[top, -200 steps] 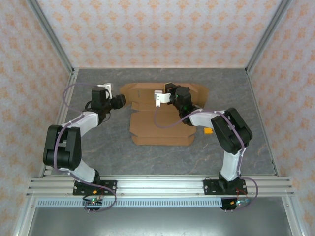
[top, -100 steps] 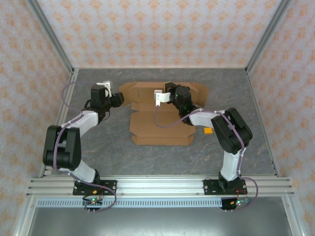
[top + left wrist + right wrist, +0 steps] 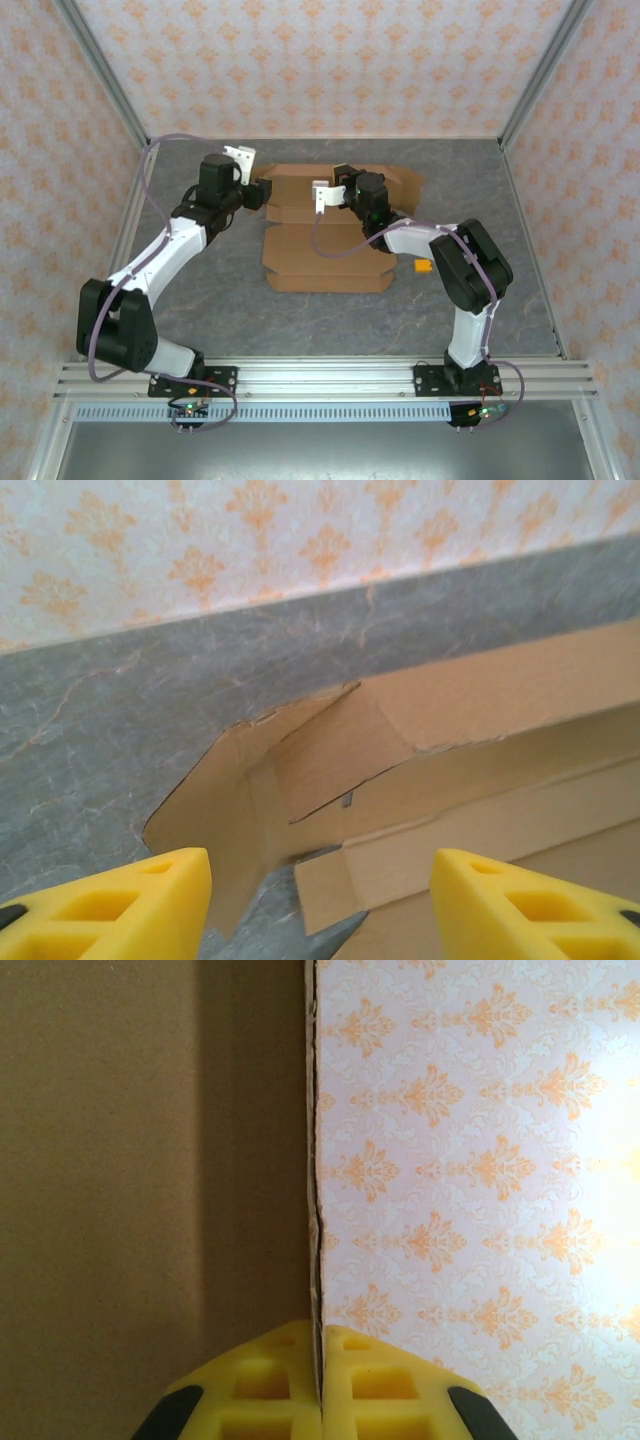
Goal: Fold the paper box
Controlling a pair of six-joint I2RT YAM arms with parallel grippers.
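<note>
While right fingers (image 3: 262, 1385) pinch the paper box (image 3: 150, 1160) edge, left fingers (image 3: 130, 895) spread, its corner flap just ahead.

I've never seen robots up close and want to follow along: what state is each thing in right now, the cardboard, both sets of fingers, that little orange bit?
paper box: partly folded, near panel flat on the table, far part raised.
left fingers: open, holding nothing, facing the box's far left corner.
right fingers: shut on a cardboard edge of the box.
orange block: lying loose on the table, untouched.
</note>
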